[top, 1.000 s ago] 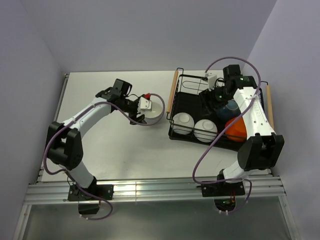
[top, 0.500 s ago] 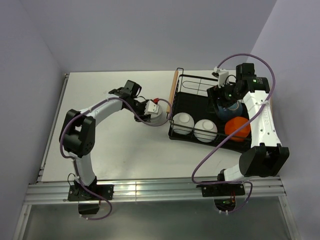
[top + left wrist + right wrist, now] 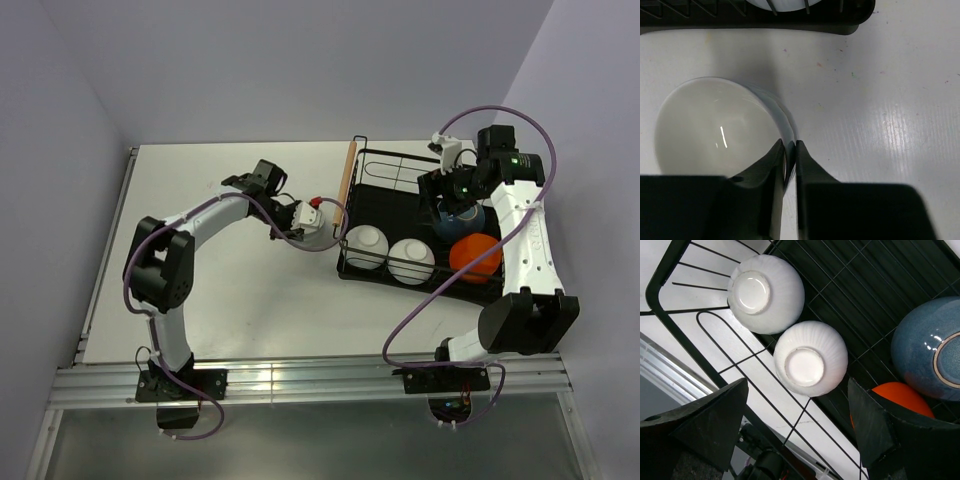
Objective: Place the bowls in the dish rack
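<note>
On the table just left of the dish rack (image 3: pixel 385 195) sits a white bowl (image 3: pixel 715 125), and my left gripper (image 3: pixel 790 150) is shut on its front rim. From above, that left gripper (image 3: pixel 311 216) covers most of this bowl (image 3: pixel 326 238). Two white bowls (image 3: pixel 367 245) (image 3: pixel 411 258) lie upside down in the rack's front row, with an orange bowl (image 3: pixel 474 255) to their right and a dark blue bowl (image 3: pixel 462 215) behind it. My right gripper (image 3: pixel 447 190) hovers open over the rack, holding nothing. Its wrist view shows the white bowls (image 3: pixel 766 292) (image 3: pixel 811 358), blue bowl (image 3: pixel 930 347) and orange bowl (image 3: pixel 900 395).
The rack's black tray edge (image 3: pixel 755 22) lies close beyond the held bowl. A wooden handle (image 3: pixel 346 185) runs along the rack's left end, next to my left gripper. Grey walls enclose the table on three sides.
My left gripper moved right, nearer the rack, and its jaws closed onto the white bowl's rim. My right gripper drew up and back from the blue bowl, staying open.
</note>
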Tool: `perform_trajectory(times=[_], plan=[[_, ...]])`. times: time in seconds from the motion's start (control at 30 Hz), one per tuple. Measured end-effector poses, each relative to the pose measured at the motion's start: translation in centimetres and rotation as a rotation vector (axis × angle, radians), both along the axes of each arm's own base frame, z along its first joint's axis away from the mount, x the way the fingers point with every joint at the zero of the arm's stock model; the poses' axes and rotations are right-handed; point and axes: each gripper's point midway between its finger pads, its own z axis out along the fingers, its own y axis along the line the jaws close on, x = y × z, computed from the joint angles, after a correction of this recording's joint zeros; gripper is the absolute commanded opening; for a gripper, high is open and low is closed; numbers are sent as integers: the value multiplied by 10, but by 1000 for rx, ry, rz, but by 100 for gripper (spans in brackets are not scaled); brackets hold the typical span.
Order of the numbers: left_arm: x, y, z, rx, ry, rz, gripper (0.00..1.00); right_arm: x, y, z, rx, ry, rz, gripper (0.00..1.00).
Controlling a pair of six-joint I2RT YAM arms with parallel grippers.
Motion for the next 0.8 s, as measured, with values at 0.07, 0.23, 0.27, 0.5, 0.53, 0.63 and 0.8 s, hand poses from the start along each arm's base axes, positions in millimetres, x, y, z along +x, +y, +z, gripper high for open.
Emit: perform_trajectory(times=[0.07,0.23,0.27,0.5,0.53,0.63,0.8], plan=[[0,0,-1,7,12,0,7,-1,1,0,4,3,2,87],[-3,3,-7,34,35,14,0,-2,2,2,14,5,5,87],[-3,3,-8,38,40,22,0,-3,3,2,17,6,7,87],[-2,2,7,34,16,75,0,0,7,18,45,-32,16,87],[-2,3,14,25,5,86,0,1,8,21,49,-39,15,87],[0,2,45,-20,-59,109,0,4,10,32,63,-67,4,89],[-4,4,106,-109,-181,130,0,9,14,54,106,-133,-40,97]])
